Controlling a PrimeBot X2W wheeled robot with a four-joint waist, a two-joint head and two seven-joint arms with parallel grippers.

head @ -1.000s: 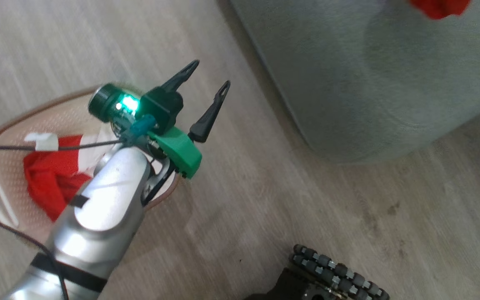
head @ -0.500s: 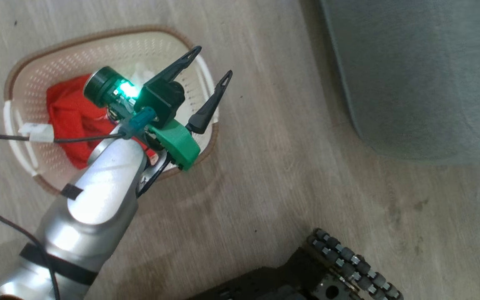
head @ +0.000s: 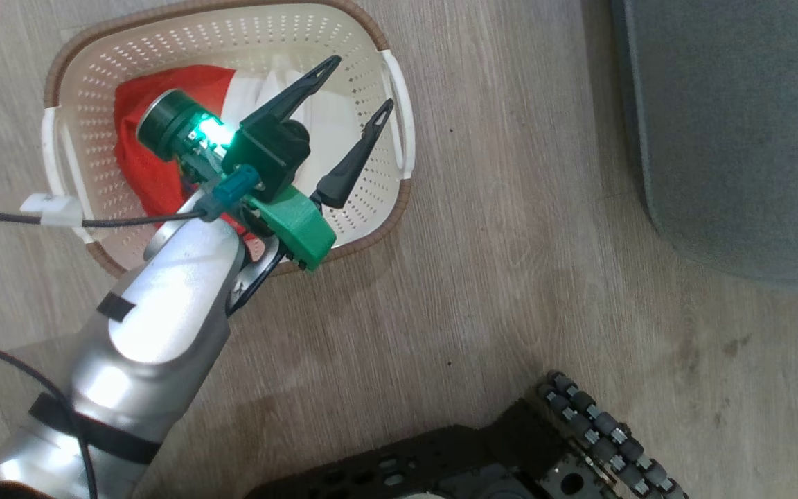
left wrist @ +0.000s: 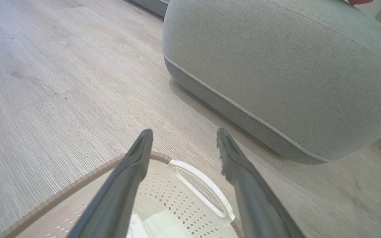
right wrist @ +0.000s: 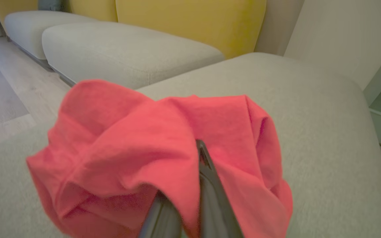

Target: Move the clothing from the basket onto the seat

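The cream basket [head: 163,34] stands on the floor at the upper left of the head view. Red clothing [head: 143,132] lies in its left half, partly hidden by my left wrist. My left gripper [head: 361,83] hovers open over the basket's right side with nothing between its fingers. In the left wrist view the left gripper [left wrist: 184,132] points past the basket's rim [left wrist: 88,175] toward the seat [left wrist: 293,66]. My right gripper [right wrist: 197,155] is shut on a bunch of red clothing [right wrist: 144,138] just above the grey-green seat [right wrist: 326,132].
A white cloth [head: 333,125] lies in the basket beside the red one. The seat [head: 752,125] fills the head view's upper right, with wood floor [head: 510,242] between it and the basket. My dark wheeled base [head: 510,457] is at the bottom. More cushions and a yellow backrest [right wrist: 190,23] stand behind.
The head camera has swung, so the basket now shows whole and higher and the seat has slid to the right edge. Both grippers keep their states.
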